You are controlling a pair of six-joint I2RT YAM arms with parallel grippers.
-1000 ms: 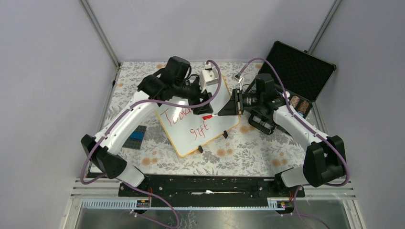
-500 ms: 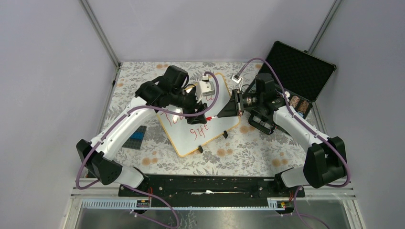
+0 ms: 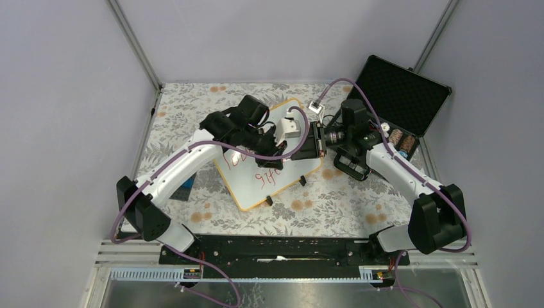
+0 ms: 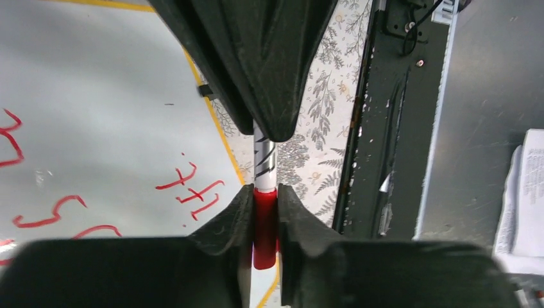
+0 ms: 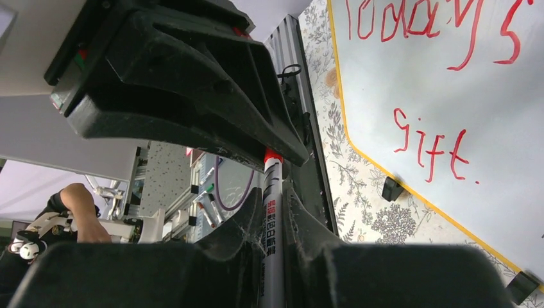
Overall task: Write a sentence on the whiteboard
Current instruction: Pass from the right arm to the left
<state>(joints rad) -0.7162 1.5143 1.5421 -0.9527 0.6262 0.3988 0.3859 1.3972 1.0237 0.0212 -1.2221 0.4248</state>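
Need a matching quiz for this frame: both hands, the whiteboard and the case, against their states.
1. left hand
2. right hand
3. glossy white whiteboard with orange-yellow rim
4. black foam-lined case

A. open, at the table's far right
B. shut on white marker barrel
C. bears red handwritten sentence
D. shut on red marker cap

Pairs: 1-D, 2-B, 3-C, 4-A

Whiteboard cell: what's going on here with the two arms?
Both arms hold one marker over the whiteboard. The right pincer clamps its barrel, and the left pincer is closed on its red end. The sentence on the board, in red, reads "Today's gift." The tip is not on the board, so no writing is happening now. Whether this is a handover or cap handling, the pictures do not show.
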